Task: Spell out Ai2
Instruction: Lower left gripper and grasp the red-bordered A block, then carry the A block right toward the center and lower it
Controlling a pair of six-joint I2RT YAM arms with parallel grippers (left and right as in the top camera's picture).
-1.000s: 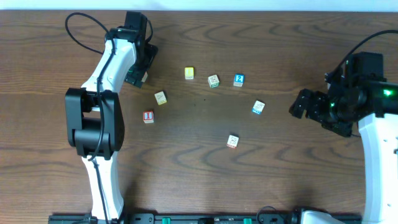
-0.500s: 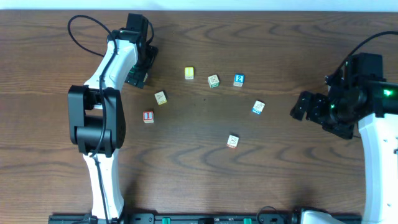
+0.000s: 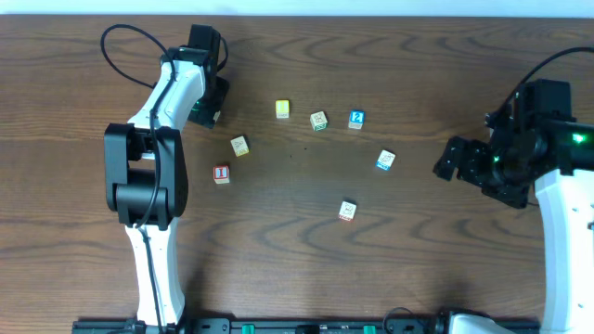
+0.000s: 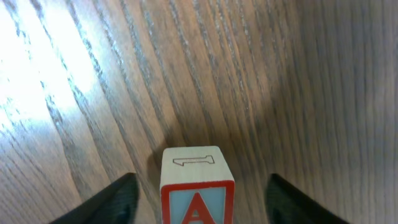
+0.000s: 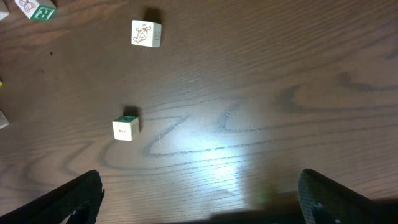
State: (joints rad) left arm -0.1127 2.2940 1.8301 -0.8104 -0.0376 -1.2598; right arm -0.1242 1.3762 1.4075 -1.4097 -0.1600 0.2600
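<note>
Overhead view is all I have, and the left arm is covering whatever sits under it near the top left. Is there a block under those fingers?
Observer: Yes. The left wrist view shows a block with a red letter A on it, standing between the left fingers.
Operator: Are they gripping it?
Observer: No. Table shows on both sides of the block, so the fingers are open and apart from it.
Operator: And the right fingers, are they holding anything?
Observer: No. The right wrist view shows the right fingers spread wide with nothing between them.
</note>
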